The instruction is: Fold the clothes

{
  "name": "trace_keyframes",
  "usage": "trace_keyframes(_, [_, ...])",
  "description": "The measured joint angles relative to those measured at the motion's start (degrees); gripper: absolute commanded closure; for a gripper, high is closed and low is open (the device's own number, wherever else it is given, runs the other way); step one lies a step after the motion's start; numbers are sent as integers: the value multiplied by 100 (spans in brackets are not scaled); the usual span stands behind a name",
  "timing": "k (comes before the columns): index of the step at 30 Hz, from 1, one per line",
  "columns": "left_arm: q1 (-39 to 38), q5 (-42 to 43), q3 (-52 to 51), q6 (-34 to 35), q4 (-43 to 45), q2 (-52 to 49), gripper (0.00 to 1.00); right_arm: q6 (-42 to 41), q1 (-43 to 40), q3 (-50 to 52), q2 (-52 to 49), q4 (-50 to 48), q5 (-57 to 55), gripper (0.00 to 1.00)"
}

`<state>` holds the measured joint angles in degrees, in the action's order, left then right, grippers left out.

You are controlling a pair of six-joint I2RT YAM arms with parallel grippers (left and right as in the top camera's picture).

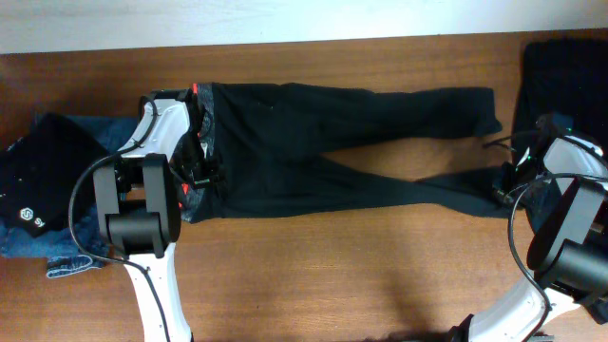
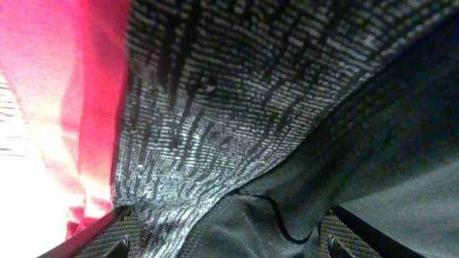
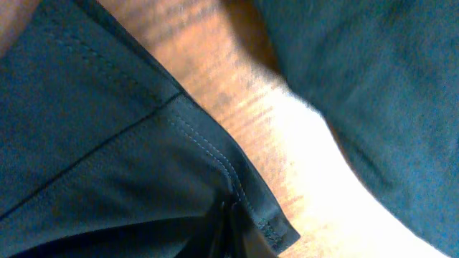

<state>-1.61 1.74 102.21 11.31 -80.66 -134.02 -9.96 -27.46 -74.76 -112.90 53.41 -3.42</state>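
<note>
Black trousers [image 1: 313,142]: flat on the wooden table [image 1: 332,275], waistband [image 2: 215,129] left, legs running right.
Left gripper [image 1: 201,169]: at the waistband, jaws spread, grey-and-red band between them.
Right gripper [image 1: 502,188]: jaws pressed together, pinching the near leg's hem.
Blue jeans [image 1: 66,261] and black garment [image 1: 43,180]: heaped at far left.
Dark cloth [image 1: 560,76]: far right corner.

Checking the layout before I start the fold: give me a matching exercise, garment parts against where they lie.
Things:
1 waistband
2 blue jeans
3 trouser hems

Places:
A the table's right side
B far left, partly under a black garment
C at the left arm's tip

Pairs: 1-C, 2-B, 3-A.
</note>
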Motion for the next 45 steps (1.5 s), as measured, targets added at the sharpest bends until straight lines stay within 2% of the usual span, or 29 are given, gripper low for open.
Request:
trace_keyframes(9, [33,-323,0,-105,-35,20,18,2,0,0,0,756,2,96])
trace_keyframes(18, [153,-514,0,-107,-33,37,18,15,2,-212,-2,909,542,96])
trace_keyframes(23, [153,-546,0,-127,-11,42,18,-46,2,-649,-4,74,807,96])
trace_keyframes(29, [153,-544,0,-136,57,52,18,-181,2,-695,-11,-874,1023,95])
trace_keyframes(32, [153,-542,0,-149,70,59,18,-201,2,-699,-24,-1086,1082,89])
trace_keyframes(33, [153,-542,0,-149,72,59,18,-208,2,-699,-31,-1165,1093,83])
trace_keyframes(35, [153,-542,0,-149,90,63,18,-208,2,-699,-31,-1311,1086,60])
trace_keyframes(38, [157,-542,0,-149,138,74,18,-227,2,-699,-33,-1537,1093,42])
trace_keyframes(41, [157,-542,0,-149,138,74,18,-184,2,-706,-48,-1665,1104,37])
trace_keyframes(45, [160,-540,0,-149,140,74,18,-66,2,-710,-72,-1252,1106,34])
